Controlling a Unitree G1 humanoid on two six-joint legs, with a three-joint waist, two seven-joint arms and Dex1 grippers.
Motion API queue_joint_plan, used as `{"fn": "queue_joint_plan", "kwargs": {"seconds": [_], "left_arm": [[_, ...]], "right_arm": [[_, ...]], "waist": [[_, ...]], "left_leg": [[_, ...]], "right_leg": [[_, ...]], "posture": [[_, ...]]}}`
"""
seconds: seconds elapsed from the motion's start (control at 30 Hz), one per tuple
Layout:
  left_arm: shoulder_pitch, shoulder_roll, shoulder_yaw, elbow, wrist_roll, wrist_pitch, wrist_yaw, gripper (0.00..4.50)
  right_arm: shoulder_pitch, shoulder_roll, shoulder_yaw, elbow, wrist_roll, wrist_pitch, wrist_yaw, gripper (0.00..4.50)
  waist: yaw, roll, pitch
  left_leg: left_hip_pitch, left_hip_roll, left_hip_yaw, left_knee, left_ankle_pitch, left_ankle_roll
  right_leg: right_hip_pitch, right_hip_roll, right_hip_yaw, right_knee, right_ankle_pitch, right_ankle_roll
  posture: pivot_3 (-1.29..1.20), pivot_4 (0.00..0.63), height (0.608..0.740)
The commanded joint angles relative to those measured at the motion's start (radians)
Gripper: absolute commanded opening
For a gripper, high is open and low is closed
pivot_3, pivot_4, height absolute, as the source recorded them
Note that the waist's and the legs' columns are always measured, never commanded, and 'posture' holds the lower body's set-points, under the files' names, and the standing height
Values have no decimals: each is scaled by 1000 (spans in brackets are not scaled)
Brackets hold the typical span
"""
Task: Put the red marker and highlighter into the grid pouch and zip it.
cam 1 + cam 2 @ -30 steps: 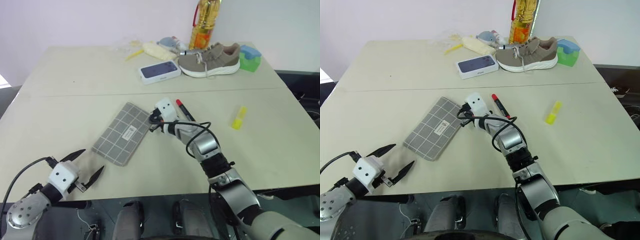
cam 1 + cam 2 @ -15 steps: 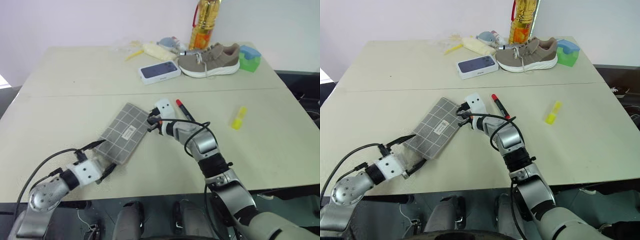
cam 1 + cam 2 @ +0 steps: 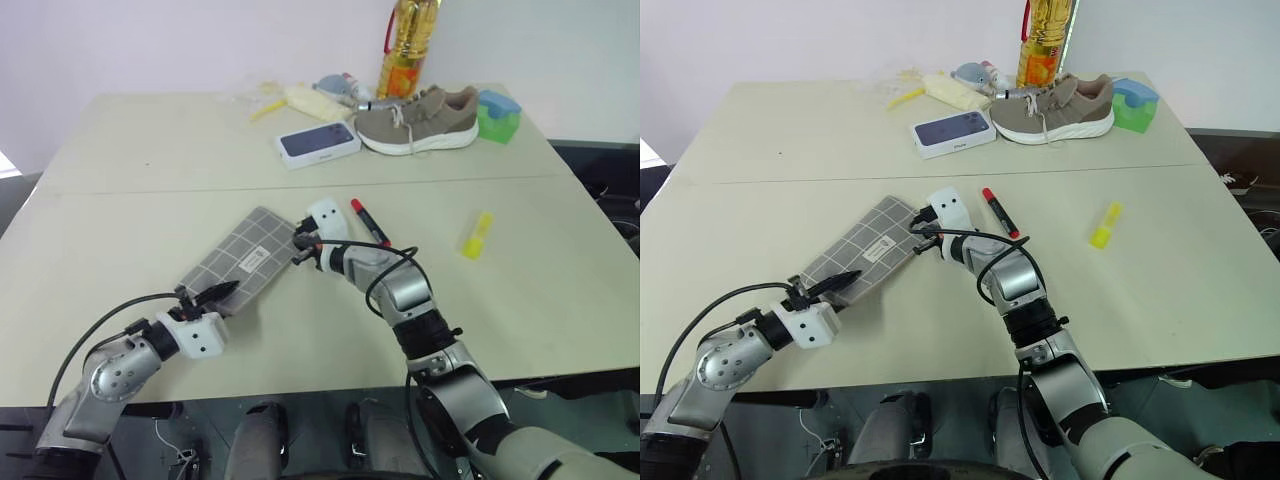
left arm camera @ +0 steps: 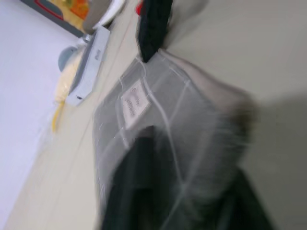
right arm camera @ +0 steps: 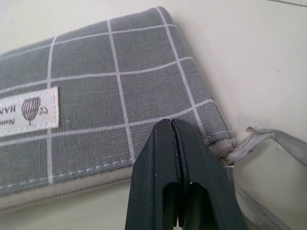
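Observation:
The grey grid pouch (image 3: 240, 255) lies slantwise on the table's middle left. My left gripper (image 3: 222, 290) is closing on the pouch's near end, which is bent up against the fingers; the left wrist view shows a dark finger across the fabric (image 4: 158, 96). At the pouch's far right corner rests my right gripper (image 3: 298, 240), shut and holding nothing, its fingertips (image 5: 173, 132) over the corner beside the zipper's loop pull (image 5: 268, 136). The red marker (image 3: 368, 220) lies just right of that gripper. Further right the yellow highlighter (image 3: 477, 235) lies alone.
At the table's back stand a blue-and-white phone box (image 3: 320, 143), a tan shoe (image 3: 418, 118), an oil bottle (image 3: 405, 45), a green block (image 3: 498, 115) and pale yellow clutter (image 3: 300, 98). A seam crosses the table (image 3: 120, 190) behind the pouch.
My left gripper came in from the table's front edge, open, reached the pouch's near end and began closing on it; that end has pulled up and shortened. The right arm kept still.

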Motion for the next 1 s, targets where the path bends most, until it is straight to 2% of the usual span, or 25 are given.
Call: {"fn": "queue_joint_plan", "kwargs": {"seconds": [0.03,0.13,0.23,0.27,0.3,0.43,0.5,0.6,0.93,1.0], "left_arm": [[3,7,-2,4,-12,-26,16,12],[-5,-21,-3,-6,-73,21,14,12],[2,-53,-10,-48,-151,85,-10,12],[7,-59,-12,-62,-166,102,-19,0],[11,-62,-17,-77,-180,113,-30,0],[29,-68,-24,-115,-215,131,-51,0],[27,-70,-35,-124,-226,135,-63,0],[26,-71,-46,-133,-234,132,-75,0],[25,-84,-58,-157,-238,140,-88,0],[27,-84,-56,-159,-237,139,-88,0]], "right_arm": [[13,9,1,-27,2,9,2,0],[11,-3,-23,-46,-10,-34,-23,0],[33,-45,-72,-132,36,-55,21,0],[43,-71,-73,-164,36,-55,36,548],[53,-102,-64,-193,25,-60,49,861],[95,-204,-46,-270,-20,-90,62,3000],[132,-290,-16,-318,-38,-107,124,3997],[153,-337,20,-329,-59,-137,155,3997],[135,-288,40,-274,-78,-158,148,3997],[131,-284,45,-263,-85,-166,147,3445]], "waist": [[-1,0,0],[0,0,0],[3,0,0],[4,0,0],[3,0,0],[2,0,0],[1,0,1],[-1,0,1],[5,0,1],[5,0,1]], "left_leg": [[0,0,0,0,0,0],[0,0,0,0,0,0],[-1,0,0,0,0,0],[-1,0,0,0,0,0],[-1,0,0,0,0,0],[-1,0,0,0,0,0],[-1,0,0,0,0,0],[-1,-1,0,0,0,0],[-1,-2,0,0,0,0],[-1,-2,0,0,0,0]], "right_leg": [[0,0,0,0,0,0],[0,0,0,0,0,0],[0,0,0,0,0,0],[0,0,0,0,0,0],[0,0,0,0,0,0],[-1,0,0,0,0,0],[-1,0,0,0,0,0],[-1,0,0,-1,0,0],[-1,1,0,-1,0,0],[-1,1,0,-1,0,0]], "posture": [[0,150,724],[0,150,724],[0,150,724],[0,150,724],[0,150,724],[0,150,724],[0,150,724],[0,150,724],[0,150,724],[0,150,724]]}}
